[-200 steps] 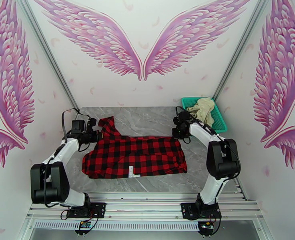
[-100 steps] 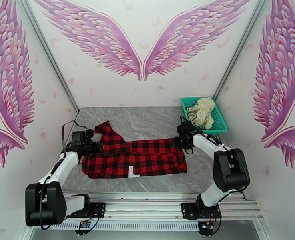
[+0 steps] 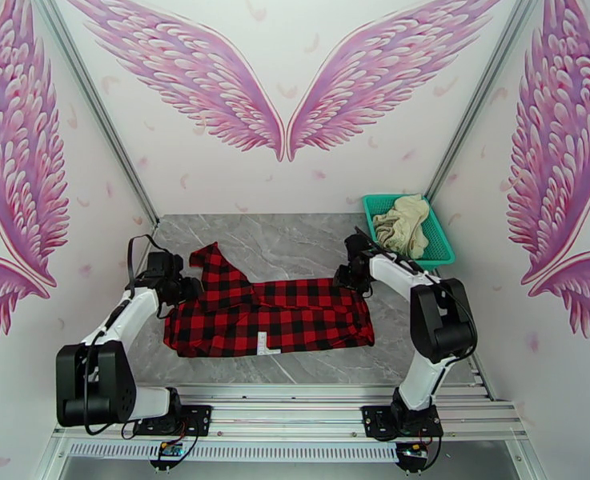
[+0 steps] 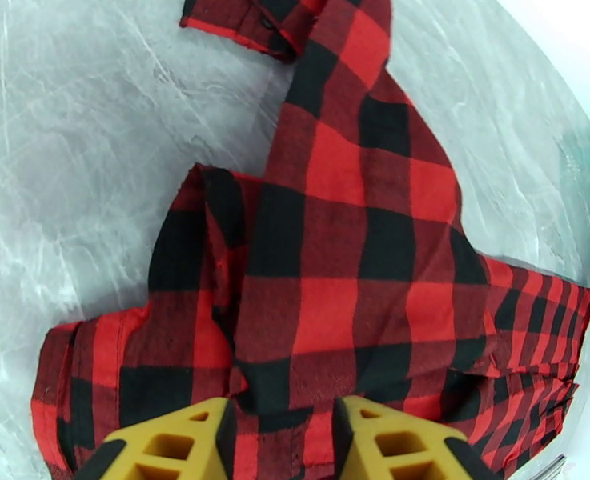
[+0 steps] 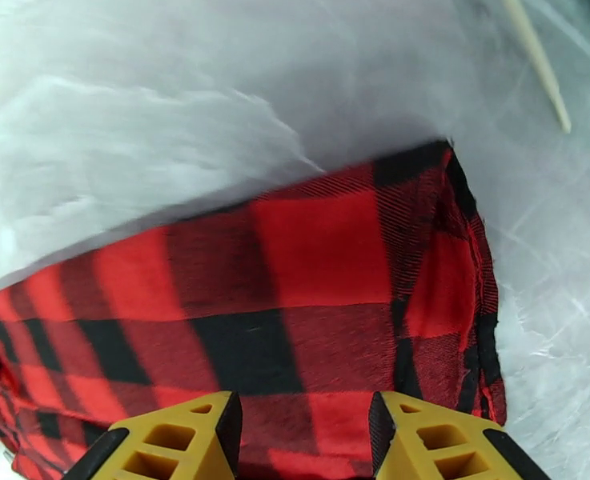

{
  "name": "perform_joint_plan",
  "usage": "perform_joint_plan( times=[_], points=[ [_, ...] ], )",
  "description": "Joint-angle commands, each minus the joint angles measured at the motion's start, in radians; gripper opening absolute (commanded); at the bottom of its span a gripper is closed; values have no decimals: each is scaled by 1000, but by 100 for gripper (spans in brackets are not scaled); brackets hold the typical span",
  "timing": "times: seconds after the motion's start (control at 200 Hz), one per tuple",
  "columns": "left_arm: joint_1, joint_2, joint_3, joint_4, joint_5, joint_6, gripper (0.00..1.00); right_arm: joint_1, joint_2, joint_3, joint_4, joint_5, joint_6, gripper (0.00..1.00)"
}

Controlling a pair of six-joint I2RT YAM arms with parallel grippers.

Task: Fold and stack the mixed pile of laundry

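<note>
Looking down from above, found the red-and-black check shirt (image 3: 270,314) spread flat on the grey marble tabletop (image 3: 295,242), left of the teal basket (image 3: 438,231) and nearer the arm bases. Noted its white label (image 3: 262,342) on the hem farthest from that basket, and one sleeve (image 3: 214,270) angled away at the end opposite the basket. Saw the cream garment (image 3: 403,222) heaped inside the basket. Placed the right end effector (image 3: 348,278) just left of the basket, over the shirt's closest corner, yellow fingers (image 5: 174,442) parted, gripping nothing, plaid beneath the gap. Placed the left end effector (image 3: 186,288) at the shirt's edge farthest from the basket, fingers (image 4: 178,442) likewise apart over cloth, holding nothing.
</note>
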Motion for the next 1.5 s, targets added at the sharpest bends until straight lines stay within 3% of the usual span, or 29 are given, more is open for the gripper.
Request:
perform_joint_plan(
  times=[0.0,0.11,0.205,0.365,0.64,0.91,1.159,1.394,1.499],
  points=[
    [-11,25,30,-6,10,-26,38,-2,24,28,-89,61,52,49],
    [-12,23,8,1,8,-24,38,-4,34,6,-81,38,70,46],
    [-12,22,-2,-2,9,-18,38,-4,35,-16,-33,-26,79,39],
    [-14,22,-6,-5,14,-12,37,-3,47,7,-28,-25,80,27],
    [-17,25,-17,2,24,-21,37,-3,54,29,-76,51,50,29],
    [-23,32,-12,7,29,-24,37,-4,40,51,-76,59,17,0],
    [-23,35,-13,1,26,-26,37,-3,-8,120,-171,170,-63,0],
    [-25,57,-18,8,27,-39,37,-3,-3,97,-169,199,-79,0],
    [-25,61,-7,2,22,-43,37,-2,24,69,-149,209,-67,15]
  ],
)
